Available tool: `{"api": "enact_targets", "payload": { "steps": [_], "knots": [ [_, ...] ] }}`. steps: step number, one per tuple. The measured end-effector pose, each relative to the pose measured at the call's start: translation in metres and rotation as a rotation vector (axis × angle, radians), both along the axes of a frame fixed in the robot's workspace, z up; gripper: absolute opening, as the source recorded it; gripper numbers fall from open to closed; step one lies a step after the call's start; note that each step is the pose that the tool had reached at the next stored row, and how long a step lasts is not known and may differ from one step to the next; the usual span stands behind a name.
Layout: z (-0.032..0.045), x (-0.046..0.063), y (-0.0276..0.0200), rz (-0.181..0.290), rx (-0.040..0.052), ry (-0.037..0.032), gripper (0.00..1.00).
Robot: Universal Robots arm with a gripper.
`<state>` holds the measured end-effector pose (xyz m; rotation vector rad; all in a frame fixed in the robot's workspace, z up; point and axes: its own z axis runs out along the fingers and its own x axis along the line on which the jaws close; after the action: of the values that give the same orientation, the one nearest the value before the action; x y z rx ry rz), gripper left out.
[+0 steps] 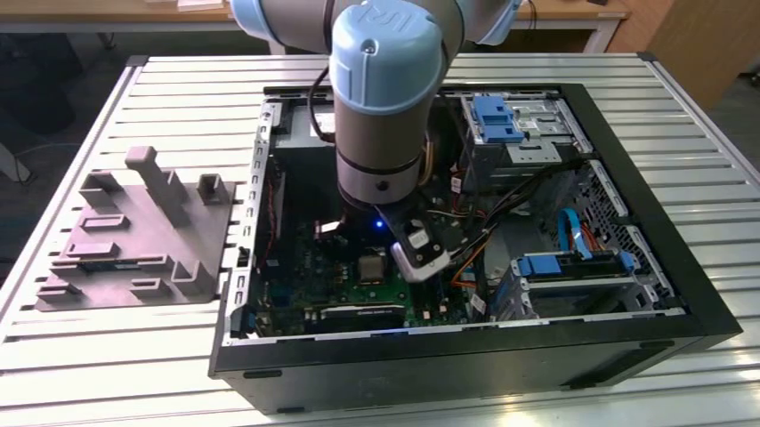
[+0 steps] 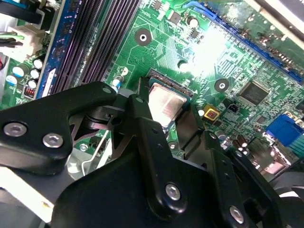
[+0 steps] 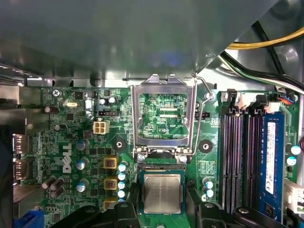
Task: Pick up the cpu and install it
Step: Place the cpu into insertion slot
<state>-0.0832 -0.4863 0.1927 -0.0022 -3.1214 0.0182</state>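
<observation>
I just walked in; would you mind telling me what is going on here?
A robot arm is reaching into an open PC case. Its end effector is down at the motherboard, right at the cpu, which lies flat in the socket. The metal frame is flipped up, not closed over the cpu. The end effector is gripping the cpu.
</observation>
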Motion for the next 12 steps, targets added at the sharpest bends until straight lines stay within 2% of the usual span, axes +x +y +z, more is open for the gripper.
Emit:
{"api": "enact_targets", "payload": {
  "steps": [5,12],
  "knots": [
    [-0.0045,-0.0001,-0.0003,0.0,-0.001,0.0005,0.47],
    [-0.0053,0.0,-0.0001,0.0,-0.0001,0.0,0.47]
  ]
}}
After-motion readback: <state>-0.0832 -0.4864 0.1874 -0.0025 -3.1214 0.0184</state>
